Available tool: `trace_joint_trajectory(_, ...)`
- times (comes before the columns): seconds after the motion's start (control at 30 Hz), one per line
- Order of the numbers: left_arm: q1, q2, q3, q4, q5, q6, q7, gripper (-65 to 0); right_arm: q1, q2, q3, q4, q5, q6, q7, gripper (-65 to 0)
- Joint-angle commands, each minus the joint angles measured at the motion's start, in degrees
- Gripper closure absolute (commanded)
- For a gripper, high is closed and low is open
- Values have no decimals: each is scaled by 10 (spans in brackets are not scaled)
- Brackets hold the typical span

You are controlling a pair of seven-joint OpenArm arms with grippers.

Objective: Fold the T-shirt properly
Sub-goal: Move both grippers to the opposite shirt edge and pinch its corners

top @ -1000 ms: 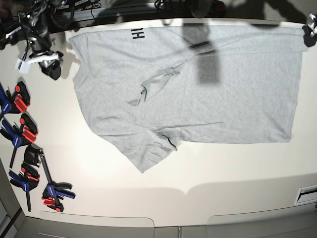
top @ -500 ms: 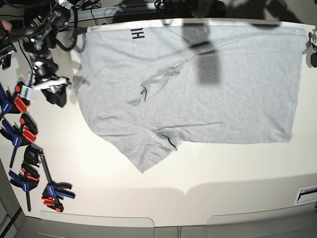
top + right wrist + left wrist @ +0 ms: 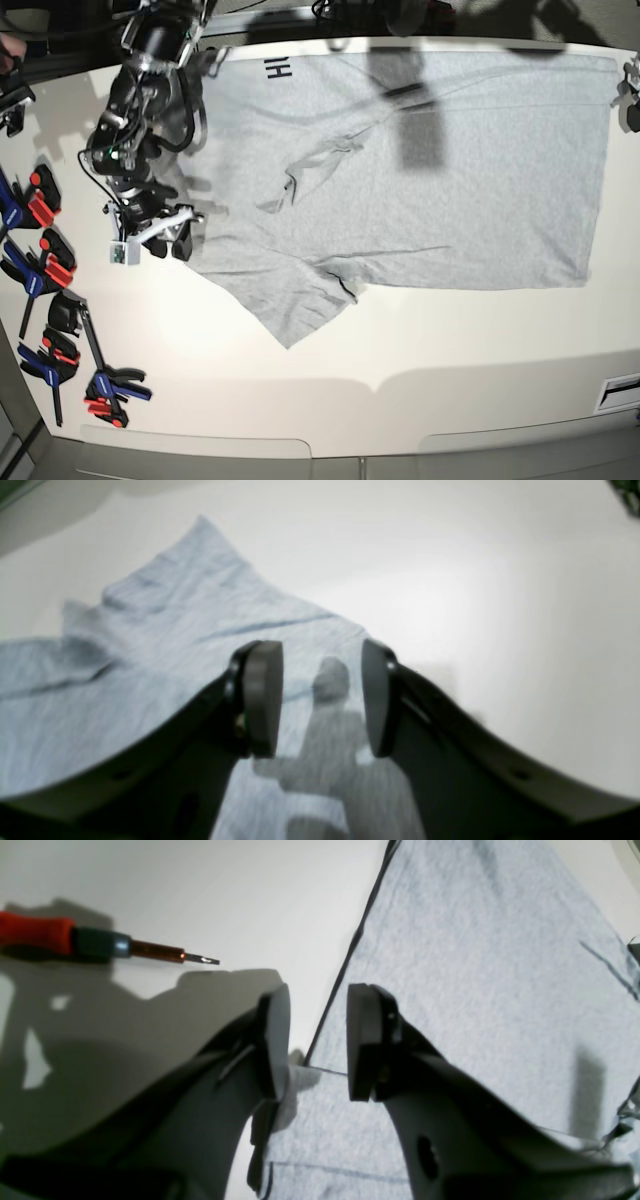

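right arm (image 3: 140,150) bent over t-shirt (image 3: 420,180) sleeve edge, jaws spread, left jaws parted at hem, empty

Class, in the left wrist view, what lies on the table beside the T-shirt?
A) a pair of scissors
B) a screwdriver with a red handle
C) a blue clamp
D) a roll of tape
B: a red-handled screwdriver lies on the bare table, apart from the T-shirt.

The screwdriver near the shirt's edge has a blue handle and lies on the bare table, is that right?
Not quite: the screwdriver has a red handle, not blue. The left wrist view shows it lying on the bare table, apart from the T-shirt.
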Motion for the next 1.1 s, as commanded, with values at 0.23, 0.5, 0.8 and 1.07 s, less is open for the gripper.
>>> trace_joint_trajectory(0.23, 1, -14, -4, 9, -12, -7, -13, -181, 164, 86, 0, -257, 32, 15, -1, -330)
trace_joint_trajectory(0.5, 1, -9, -4, 9, -13, -7, -14, -181, 248, 148, 0, -467, 92, 83, -44, -330)
trace_joint_trajectory(0.8, 0, -9, -4, 9, -14, -7, -14, -181, 247, 122, -16, -470, 100, 93, -65, -330)
trace_joint_trajectory(1.07, 0, -9, -4, 9, -14, -7, -14, -181, 247, 110, -111, -470, 99, 92, -61, -329)
